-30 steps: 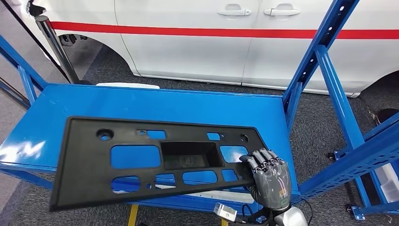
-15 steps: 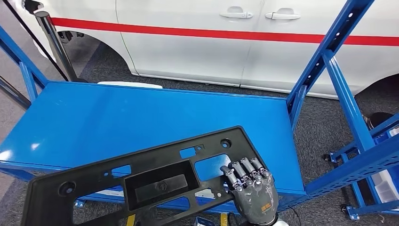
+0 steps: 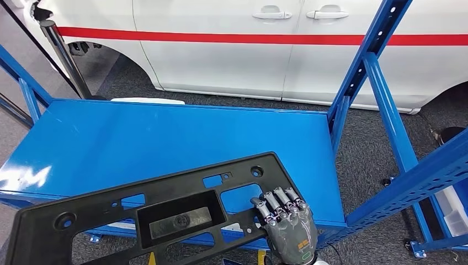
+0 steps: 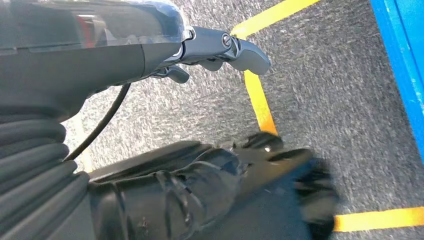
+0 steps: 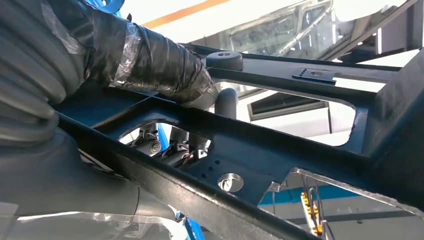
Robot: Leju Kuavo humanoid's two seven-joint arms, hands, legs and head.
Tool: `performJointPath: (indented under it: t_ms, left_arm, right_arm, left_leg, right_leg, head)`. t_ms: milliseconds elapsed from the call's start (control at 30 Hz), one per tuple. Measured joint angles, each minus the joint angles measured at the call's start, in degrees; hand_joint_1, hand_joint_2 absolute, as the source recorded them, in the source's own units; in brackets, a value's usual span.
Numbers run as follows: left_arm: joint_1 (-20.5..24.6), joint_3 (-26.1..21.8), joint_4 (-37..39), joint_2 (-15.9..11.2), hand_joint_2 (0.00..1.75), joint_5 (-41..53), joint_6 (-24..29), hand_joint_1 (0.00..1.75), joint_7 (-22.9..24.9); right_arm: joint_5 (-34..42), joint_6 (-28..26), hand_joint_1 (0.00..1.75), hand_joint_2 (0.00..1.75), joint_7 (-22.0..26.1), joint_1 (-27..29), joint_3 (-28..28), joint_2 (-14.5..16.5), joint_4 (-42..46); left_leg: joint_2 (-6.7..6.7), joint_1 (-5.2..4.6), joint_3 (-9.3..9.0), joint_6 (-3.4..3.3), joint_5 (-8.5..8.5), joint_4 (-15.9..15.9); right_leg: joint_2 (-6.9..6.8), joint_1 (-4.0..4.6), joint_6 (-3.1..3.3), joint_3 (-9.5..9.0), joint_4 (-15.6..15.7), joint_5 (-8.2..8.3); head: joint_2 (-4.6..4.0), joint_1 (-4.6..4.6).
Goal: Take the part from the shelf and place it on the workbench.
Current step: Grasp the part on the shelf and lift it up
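- Fingers [image 3: 276,203] of my right robot hand [image 3: 287,226] curl over the black panel's [image 3: 165,212] edge, gripping it above the blue shelf [image 3: 165,138].
- My left robot hand [image 4: 220,50]: open.

Right hand [image 3: 288,229] low in head view, fingers [image 3: 274,203] curled over a held edge, left hand [image 4: 220,47] hanging, fingers loosely bent

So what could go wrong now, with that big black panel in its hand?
1. The right hand holds the long panel at one end only; most of it hangs off the blue shelf, so it might sag or slip.
2. Swinging it away, the panel could knock the shelf's post.
3. The left hand hangs over the floor, offering no support.
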State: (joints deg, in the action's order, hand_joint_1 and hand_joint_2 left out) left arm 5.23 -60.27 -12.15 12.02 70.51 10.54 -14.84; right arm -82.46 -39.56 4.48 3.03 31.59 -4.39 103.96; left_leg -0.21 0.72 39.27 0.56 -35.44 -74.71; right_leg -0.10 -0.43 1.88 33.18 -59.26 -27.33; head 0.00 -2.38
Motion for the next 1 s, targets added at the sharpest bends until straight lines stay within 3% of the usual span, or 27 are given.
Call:
performJointPath:
  t_ms: [33, 67, 133, 167, 200, 333, 400, 467, 500, 533, 567, 633, 700, 800, 867, 900, 1000]
  left_arm:
    - [0.0, 0.0, 0.0, 0.0, 1.75, 0.0, 0.5, 0.0, 0.2]
    - [0.0, 0.0, 0.0, 0.0, 1.75, 0.1, 1.1, 0.0, 0.4]
    - [0.0, 0.0, 0.0, 0.0, 1.75, 0.3, 2.0, 0.0, 0.9]
    - [0.1, 0.0, 0.0, 0.0, 1.75, 0.4, 2.3, 0.0, 1.0]
    - [0.1, 0.0, 0.0, 0.0, 1.75, 0.5, 2.5, 0.0, 1.1]
    - [0.0, 0.0, 0.0, 0.1, 1.75, 0.5, 2.6, 0.0, 1.1]
    - [0.1, 0.0, 0.0, 0.2, 1.75, 0.5, 2.7, 0.0, 1.2]
    - [0.2, 0.0, 0.0, 0.3, 1.75, 0.7, 2.7, 0.0, 1.5]
    - [0.1, 0.0, 0.0, 0.3, 1.75, 0.8, 2.7, 0.0, 1.6]
    - [0.1, 0.0, 0.0, 0.3, 1.75, 0.9, 2.7, 0.0, 1.8]
    - [0.1, 0.0, 0.0, 0.3, 1.75, 1.0, 2.7, 0.0, 1.9]
    - [0.1, 0.0, 0.0, 0.3, 1.75, 1.0, 2.7, 0.0, 2.0]
    - [0.1, 0.0, 0.0, 0.4, 1.75, 1.0, 2.7, 0.0, 2.1]
    - [0.1, 0.0, 0.0, 0.3, 1.75, 1.0, 2.7, 0.0, 2.1]
    - [0.1, 0.0, 0.0, 0.3, 1.75, 1.0, 2.7, 0.0, 2.1]
    - [0.1, 0.0, 0.0, 0.3, 1.75, 1.1, 2.7, 0.0, 2.1]
    - [0.1, 0.0, 0.0, 0.3, 1.75, 1.1, 2.6, 0.0, 2.0]
  right_arm:
    - [0.3, 0.0, 1.75, 1.75, -0.1, 0.0, 0.1, 0.0, -0.2]
    - [0.5, 0.0, 1.75, 1.75, -0.2, 0.0, 0.1, 0.0, -0.4]
    - [1.1, 0.0, 1.75, 1.75, -0.2, -0.1, 0.1, 0.0, -0.8]
    - [1.3, 0.0, 1.75, 1.75, -0.3, -0.1, 0.1, 0.0, -1.0]
    - [1.5, 0.0, 1.75, 1.75, -0.3, -0.1, 0.1, 0.0, -1.1]
    - [1.6, 0.0, 1.75, 1.75, -0.3, -0.2, 0.1, 0.0, -1.5]
    - [1.9, 0.0, 1.75, 1.75, -0.3, -0.3, 0.1, 0.0, -1.6]
    - [2.4, 0.0, 1.75, 1.75, -0.3, -0.4, 0.1, 0.0, -2.0]
    - [2.7, 0.0, 1.75, 1.75, -0.3, -0.4, 0.1, -0.1, -2.2]
    - [3.0, 0.0, 1.75, 1.75, -0.3, -0.4, 0.1, -0.1, -2.4]
    - [3.3, 0.0, 1.75, 1.75, -0.2, -0.5, 0.1, -0.1, -2.6]
    - [3.7, 0.0, 1.75, 1.75, 0.0, -0.6, 0.1, 0.0, -2.9]
    - [4.1, 0.0, 1.75, 1.75, 0.2, -0.9, 0.1, 0.0, -3.1]
    - [4.5, 0.0, 1.75, 1.75, 0.3, -1.0, 0.1, 0.0, -3.4]
    - [4.8, 0.0, 1.75, 1.75, 0.3, -1.2, 0.1, 0.0, -3.5]
    - [5.0, 0.0, 1.75, 1.75, 0.4, -1.3, 0.1, 0.0, -3.6]
    - [5.5, 0.0, 1.75, 1.75, 0.5, -1.5, 0.1, 0.0, -4.0]
  left_leg:
    - [0.0, -0.01, 0.2, -0.07, 0.55, -0.4]
    - [0.0, -0.02, -0.79, -0.25, 2.19, 1.6]
    - [-0.01, -0.16, -4.65, -0.93, 6.23, 9.7]
    - [-0.02, -0.3, -6.26, -1.26, 7.48, 13.3]
    - [-0.04, -0.47, -7.15, -1.53, 8.03, 15.4]
    - [0.01, -0.39, -7.5, -2.45, 8.65, 16.9]
    - [0.15, -0.05, -7.6, -3.06, 9.22, 17.6]
    - [0.23, -0.11, -7.37, -3.26, 9.37, 17.5]
    - [0.27, -0.12, -7.26, -3.26, 9.38, 17.4]
    - [0.31, -0.12, -7.18, -3.26, 9.39, 17.3]
    - [0.32, -0.11, -7.12, -3.22, 9.37, 17.1]
    - [0.25, -0.11, -6.99, -2.99, 9.25, 16.7]
    - [0.15, -0.32, -6.63, -2.45, 9.17, 16.1]
    - [0.09, -0.42, -6.18, -1.42, 9.46, 16.0]
    - [0.08, -0.22, -5.45, -0.78, 7.97, 14.6]
    - [0.08, -0.13, -4.52, -0.5, 6.09, 12.3]
    - [0.12, -0.02, -0.85, -0.06, -0.13, 1.7]
  right_leg:
    - [0.0, 0.08, 0.02, -0.05, 0.0, -0.01]
    - [0.04, 0.15, 0.02, -0.15, 0.0, -0.02]
    - [0.13, 0.26, -0.02, -0.32, 0.0, -0.05]
    - [0.17, 0.35, -0.14, -0.26, -0.1, -0.05]
    - [0.19, 0.39, -0.33, -0.13, -0.2, -0.01]
    - [0.21, 0.36, -1.43, 0.17, -0.5, -0.3]
    - [0.23, 0.3, -1.94, 1.84, -4.5, -3.15]
    - [0.22, 0.07, -2.38, 5.11, -12.0, -6.98]
    - [0.21, -0.07, -2.56, 6.3, -14.8, -7.86]
    - [0.2, -0.2, -2.71, 6.65, -15.8, -7.74]
    - [0.17, -0.34, -2.8, 5.8, -14.4, -6.46]
    - [0.14, -0.59, -2.74, 1.78, -7.0, -2.9]
    - [0.18, -0.47, -2.41, -0.83, -1.4, -1.09]
    - [0.28, -0.28, -1.54, -0.6, -0.5, -0.53]
    - [0.17, -0.41, -0.67, -0.2, -0.2, 0.11]
    - [0.07, -0.48, -0.27, 0.12, 0.0, 0.45]
    - [-0.14, -0.24, 0.08, 1.43, -0.1, 1.31]
  head:
    - [0.0, 0.0]
    - [0.0, 0.0]
    - [0.0, -0.01]
    - [0.0, -0.01]
    - [0.0, -0.02]
    - [0.0, -0.04]
    - [0.0, -0.12]
    - [0.0, -0.15]
    - [0.0, -0.16]
    - [0.0, -0.15]
    - [0.0, -0.16]
    - [0.0, -0.16]
    - [0.0, -0.14]
    - [0.0, -0.12]
    - [0.0, -0.1]
    - [0.0, -0.08]
    - [0.0, -0.04]
